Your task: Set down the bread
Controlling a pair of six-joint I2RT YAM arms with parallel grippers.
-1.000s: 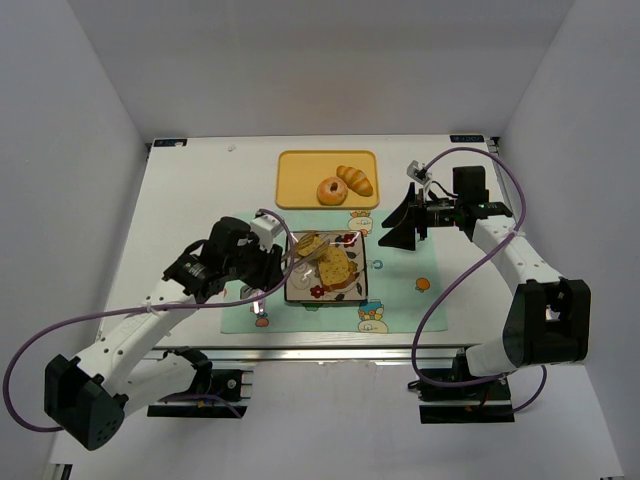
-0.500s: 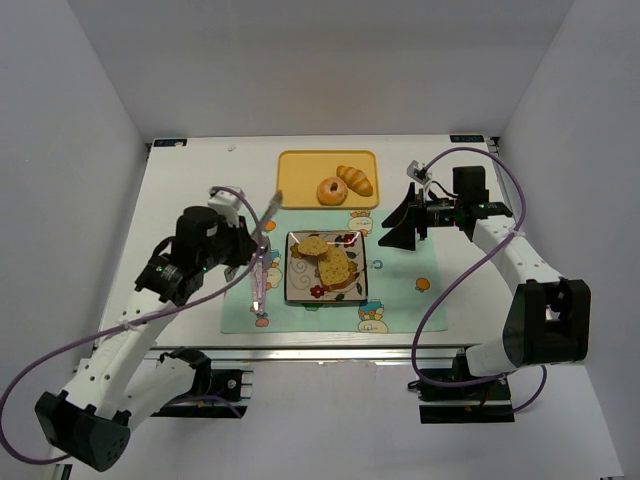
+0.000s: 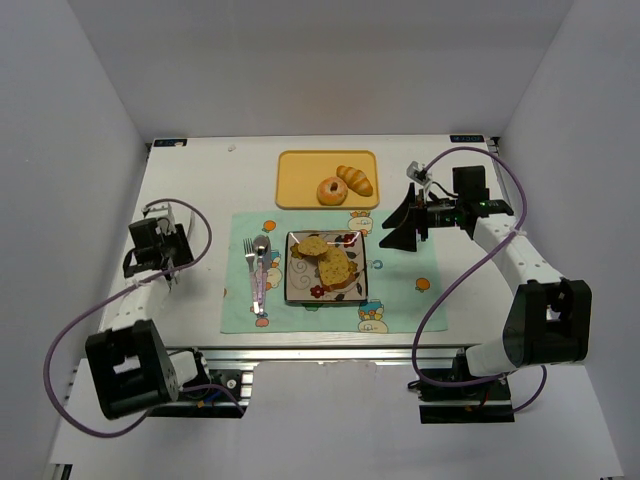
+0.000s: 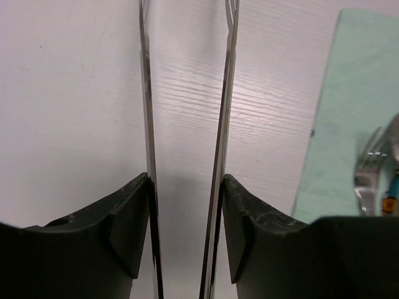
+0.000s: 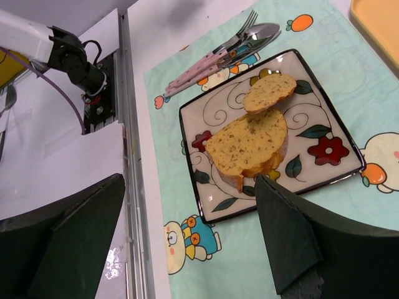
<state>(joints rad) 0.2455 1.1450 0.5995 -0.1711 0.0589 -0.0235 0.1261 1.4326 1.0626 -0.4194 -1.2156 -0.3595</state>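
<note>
Two toasted bread slices lie on the square patterned plate: the large slice and the small slice overlapping its far edge. The right wrist view shows the large slice, the small slice and the plate. My left gripper is far left of the mat, over bare table. In its wrist view my left gripper holds metal tongs, their arms apart, with nothing between them. My right gripper is wide open and empty, right of the plate, and my right gripper looks down on it.
A yellow tray at the back holds a ring doughnut and a croissant. A fork and spoon lie on the green mat left of the plate. The mat's edge shows in the left wrist view.
My left arm has pulled back from over the plate to the far left of the table. The small slice stays on the plate. The right arm has not moved.
</note>
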